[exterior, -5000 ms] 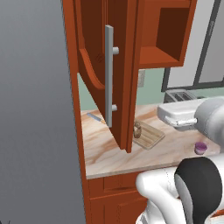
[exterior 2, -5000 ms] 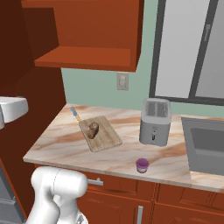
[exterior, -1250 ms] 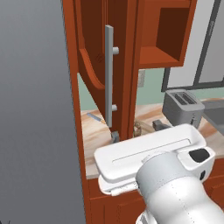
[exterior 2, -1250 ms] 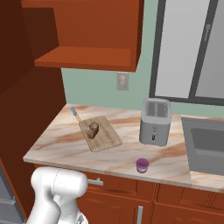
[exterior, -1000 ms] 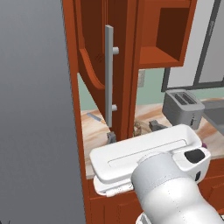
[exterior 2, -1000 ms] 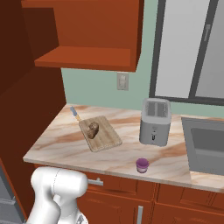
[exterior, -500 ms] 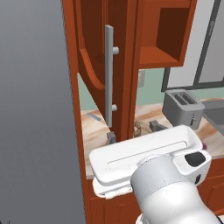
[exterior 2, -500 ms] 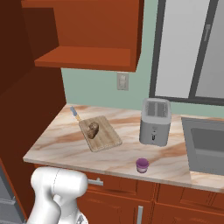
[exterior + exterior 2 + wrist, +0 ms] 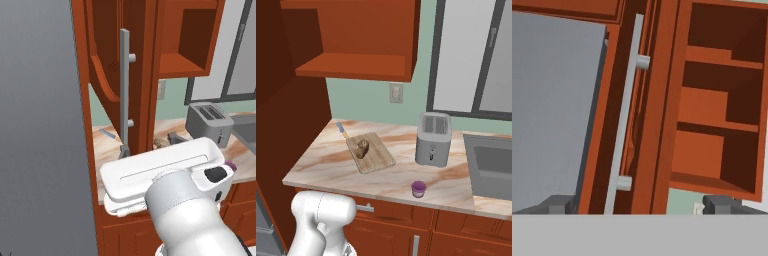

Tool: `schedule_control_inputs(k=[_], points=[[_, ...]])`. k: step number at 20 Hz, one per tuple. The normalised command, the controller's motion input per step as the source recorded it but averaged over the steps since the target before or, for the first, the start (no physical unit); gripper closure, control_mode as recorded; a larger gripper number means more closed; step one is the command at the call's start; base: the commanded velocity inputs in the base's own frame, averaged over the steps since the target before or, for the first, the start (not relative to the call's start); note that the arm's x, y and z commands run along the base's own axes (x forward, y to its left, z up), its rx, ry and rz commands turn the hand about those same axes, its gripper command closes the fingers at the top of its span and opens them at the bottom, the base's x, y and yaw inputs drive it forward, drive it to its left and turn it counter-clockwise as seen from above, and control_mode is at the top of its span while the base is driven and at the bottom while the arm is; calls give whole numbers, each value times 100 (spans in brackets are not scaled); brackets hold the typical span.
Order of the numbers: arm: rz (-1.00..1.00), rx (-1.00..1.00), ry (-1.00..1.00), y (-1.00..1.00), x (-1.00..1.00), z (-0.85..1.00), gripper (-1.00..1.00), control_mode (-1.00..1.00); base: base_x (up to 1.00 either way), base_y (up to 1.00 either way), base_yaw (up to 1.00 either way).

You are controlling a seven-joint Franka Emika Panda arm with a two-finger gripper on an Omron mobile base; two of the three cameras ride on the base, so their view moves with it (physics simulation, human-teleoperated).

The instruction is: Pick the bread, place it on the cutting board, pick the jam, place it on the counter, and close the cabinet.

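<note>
The bread (image 9: 362, 148) stands on the cutting board (image 9: 376, 156), which lies on the counter (image 9: 331, 161). A small purple jam jar (image 9: 418, 188) sits on the counter near its front edge, also seen as the jam jar (image 9: 230, 165) past the arm. The cabinet door (image 9: 102, 75) hangs open, its grey bar handle (image 9: 125, 90) facing me. My gripper (image 9: 150, 146) is open just below the door's lower edge. In the hand view the gripper (image 9: 639, 205) has its tips wide apart, with the handle (image 9: 626, 115) ahead between them and the cabinet shelves (image 9: 722, 110) to the right.
A silver toaster (image 9: 432, 138) stands right of the board, and a sink (image 9: 491, 165) lies at the counter's right end. A tall grey panel (image 9: 40, 125) rises left of the open door. My white forearm (image 9: 165, 172) spans the counter's front.
Five seconds ago the arm sat low at the right; it has since swung across toward the open door. Over the last second it crept slightly left. Jaws stayed open.
</note>
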Motion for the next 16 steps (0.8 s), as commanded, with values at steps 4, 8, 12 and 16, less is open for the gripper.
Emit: schedule_control_inputs(k=[4, 8, 12, 16], points=[[0, 0, -1, 0, 26, 0, -100, -100, 0, 0, 0], [0, 0, -1, 0, 16, 0, -100, -100, 0, 0, 0], [0, 0, -1, 0, 19, 0, -100, -100, 0, 0, 0], [0, 0, -2, 0, 21, 0, -100, -100, 0, 0, 0]])
